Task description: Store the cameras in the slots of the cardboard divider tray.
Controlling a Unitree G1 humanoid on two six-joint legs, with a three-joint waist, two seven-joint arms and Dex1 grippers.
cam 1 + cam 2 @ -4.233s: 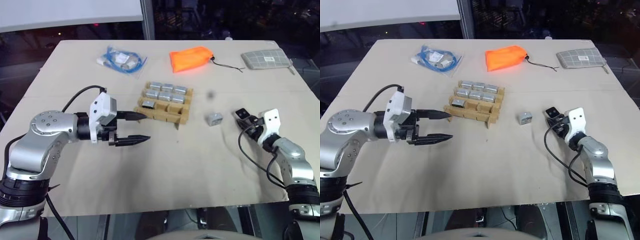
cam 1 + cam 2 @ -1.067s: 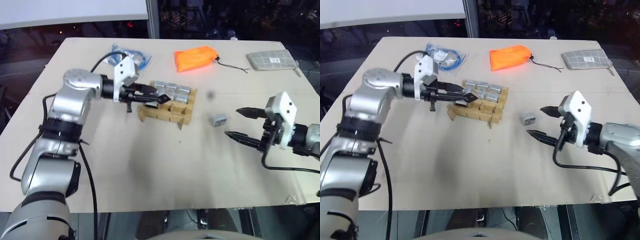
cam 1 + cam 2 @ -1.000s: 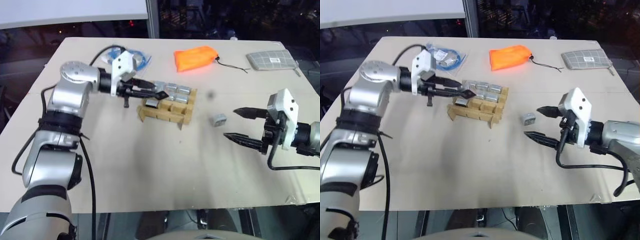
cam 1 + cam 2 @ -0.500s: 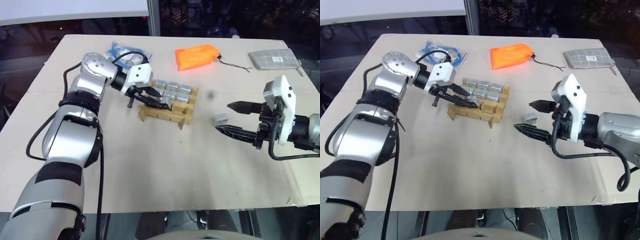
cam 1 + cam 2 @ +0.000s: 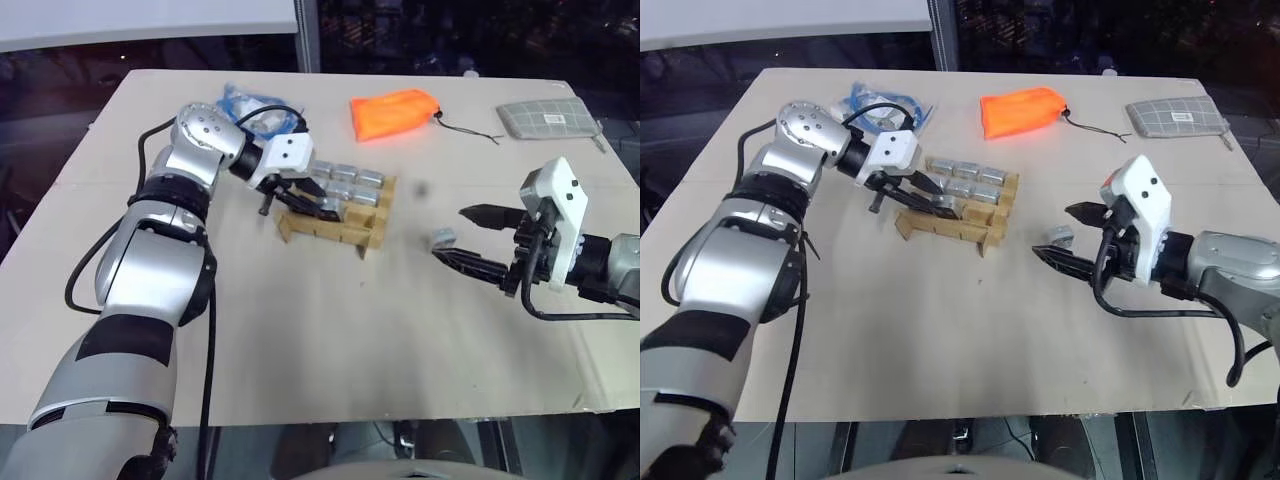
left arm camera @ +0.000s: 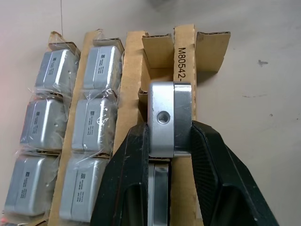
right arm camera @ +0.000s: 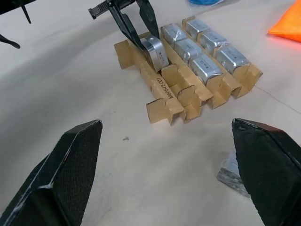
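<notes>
Head views: tray (image 5: 350, 232) sits mid-table. Two far rows look full of cameras, six in all. Left claw (image 5: 322, 204) is over the near row, fingers pinched on an eighth camera at the middle of that row; a seventh sits at the left end. One loose camera (image 5: 443, 238) lies on the table, right of the tray and well apart from it. Right claw (image 5: 462, 238) has fingers spread wide above the table near that loose one, nothing gripped yet.

Left wrist view: fingers (image 6: 136, 155) clamp the silver camera (image 6: 167, 117) on edge, partly down in a near-row slot; not fully seated, by the look of it.

Right wrist view: wide-open fingers (image 7: 80, 150) frame the tray (image 7: 162, 106); only the right-end near-row slot is bare; loose camera (image 7: 233, 175) lies just by the far finger.

Judgement: mostly done. Left: seat and release this one, then store the loose one.
</notes>
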